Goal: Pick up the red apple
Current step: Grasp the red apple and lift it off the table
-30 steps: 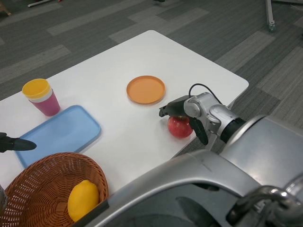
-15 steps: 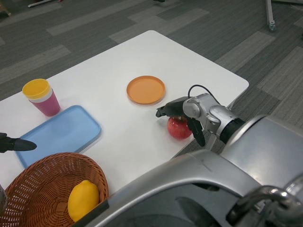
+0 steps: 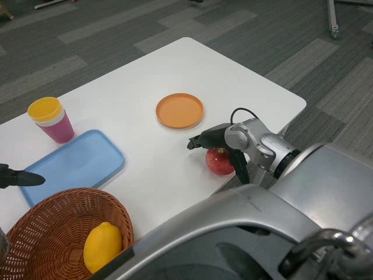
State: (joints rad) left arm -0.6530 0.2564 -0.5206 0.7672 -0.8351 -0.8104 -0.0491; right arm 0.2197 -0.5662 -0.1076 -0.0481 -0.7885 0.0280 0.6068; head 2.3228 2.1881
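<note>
Red apple (image 3: 218, 161) sits on the worktop (image 3: 145, 70) near its front right edge, directly beneath my right hand (image 3: 224, 149), and it is still resting on the surface, not lifted. Over the last second I have brought that hand forward and a little down over the fruit: the upper fingers (image 3: 201, 139) now reach further past the apple's far side than they did, and the lower digit has swung in against its near right flank. The apple itself looks to have barely shifted, if at all. I read this as the closing stage of the grasp, with the lift yet to come.

Relative to the hand, the apple lies under the palm, between the long fingers stretched over its top and the digit hanging down beside it. The fingers are spread around the fruit rather than clamped; I cannot tell whether they are truly pressing on the skin or only touching it, since the silver wrist hides the contact on the near side.

Beyond the fingertips, a little further away, lies the orange plate (image 3: 179, 110), apart from both hand and apple. My left hand (image 3: 17, 177) waits far off to the side, at the edge of the view, fingers pressed together and holding nothing.
</note>
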